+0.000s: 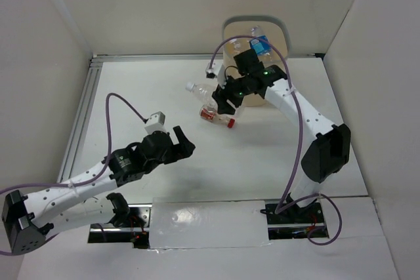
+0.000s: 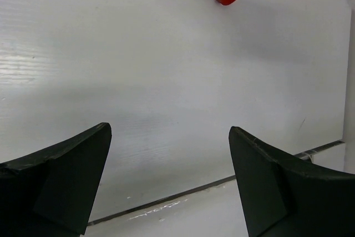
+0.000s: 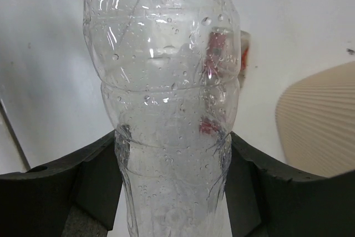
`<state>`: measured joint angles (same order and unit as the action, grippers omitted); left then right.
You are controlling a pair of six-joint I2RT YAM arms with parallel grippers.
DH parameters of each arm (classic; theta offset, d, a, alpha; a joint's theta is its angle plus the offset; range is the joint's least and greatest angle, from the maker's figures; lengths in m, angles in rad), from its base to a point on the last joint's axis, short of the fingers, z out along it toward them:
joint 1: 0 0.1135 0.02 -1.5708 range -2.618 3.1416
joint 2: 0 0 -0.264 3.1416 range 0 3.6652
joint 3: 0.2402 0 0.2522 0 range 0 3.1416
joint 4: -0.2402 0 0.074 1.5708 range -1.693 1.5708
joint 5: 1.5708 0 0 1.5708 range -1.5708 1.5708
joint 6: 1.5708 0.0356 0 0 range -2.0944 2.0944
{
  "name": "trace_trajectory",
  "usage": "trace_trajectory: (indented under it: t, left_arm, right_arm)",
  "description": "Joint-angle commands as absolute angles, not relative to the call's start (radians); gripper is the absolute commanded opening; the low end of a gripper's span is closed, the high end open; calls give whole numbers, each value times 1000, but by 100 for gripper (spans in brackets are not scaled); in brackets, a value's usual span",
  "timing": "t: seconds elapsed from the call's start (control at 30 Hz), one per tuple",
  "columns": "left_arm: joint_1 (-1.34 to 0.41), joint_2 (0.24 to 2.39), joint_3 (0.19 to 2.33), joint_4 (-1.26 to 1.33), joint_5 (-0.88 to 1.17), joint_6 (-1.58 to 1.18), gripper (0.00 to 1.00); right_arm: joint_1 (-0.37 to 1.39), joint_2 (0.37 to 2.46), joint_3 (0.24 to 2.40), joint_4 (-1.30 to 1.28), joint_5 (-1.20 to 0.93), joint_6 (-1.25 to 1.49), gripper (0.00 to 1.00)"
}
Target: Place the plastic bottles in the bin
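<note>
Desk: the white desk (image 1: pixel 131 83) carries everything. One loose bottle lies in its far middle, in front of the bin.
Bin: the tall beige mesh-sided wastebasket with a grey rim (image 1: pixel 283 31) stands at the far edge, just behind and to the right of my right gripper. A few clear bottles, one with a blue label (image 1: pixel 259 42), already show inside it.
Right gripper: my right gripper (image 3: pixel 173 137) is the one at work, and by far the nearer arm to the bin. Its fingers (image 3: pixel 100 165) lie against both sides of a bottle, set about half wide. I cannot tell how firm the hold is.
Left gripper: my left gripper (image 2: pixel 169 131) hangs over bare desk on the near left, spread wide and holding nothing.
Held bottle: the clear, dented plastic bottle with a white cap (image 1: pixel 199 90) runs straight out ahead of my right fingers, cap end pointing left, away from the bin. I judge it must be raised above the rim and swung back to the right. It is off the desk.
Small bottle: the little red-labelled, red-capped bottle (image 1: pixel 215 115) lies just on the near side of the held one. It is out of the path to the bin and well ahead of my left gripper.
</note>
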<state>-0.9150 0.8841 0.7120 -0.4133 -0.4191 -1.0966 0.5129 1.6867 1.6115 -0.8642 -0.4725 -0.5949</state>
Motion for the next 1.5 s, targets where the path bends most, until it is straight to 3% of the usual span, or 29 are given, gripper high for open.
trace_trajectory:
  t: [0.0, 0.4, 0.6, 0.8, 0.93, 1.07, 1.1, 1.13, 1.2, 1.47]
  left_arm:
    - [-896, 937, 775, -308, -371, -1111, 100]
    - [-876, 1002, 804, -210, -308, -1144, 100]
    - [-867, 1064, 804, -150, -284, -1226, 100]
    - [-867, 1130, 831, -94, -275, -1253, 100]
    - [-867, 1196, 887, -103, -275, -1244, 100]
    - [-867, 1244, 911, -91, -301, -1244, 100]
    - [-867, 1253, 911, -91, -310, -1244, 100]
    - [-867, 1270, 911, -91, -320, -1244, 100]
    - [-867, 1279, 920, -81, -331, -1244, 100]
    - [-857, 1408, 954, -60, -409, -1291, 100]
  right_arm:
    - [482, 1730, 1672, -1003, -511, -646, 32]
    - [469, 1721, 1951, -781, -374, -577, 33]
    - [390, 1660, 2019, -548, -296, -419, 33]
    - [263, 1649, 1979, -316, -115, -281, 45]
    - [152, 1771, 2066, -347, -181, -232, 46]
    - [111, 1821, 2052, -359, -230, -242, 64]
    - [110, 1833, 2052, -368, -245, -251, 70]
    - [110, 1845, 2065, -368, -245, -252, 86]
    - [110, 1867, 2080, -406, -275, -281, 97]
    - [74, 1826, 2155, -462, -362, -281, 100]
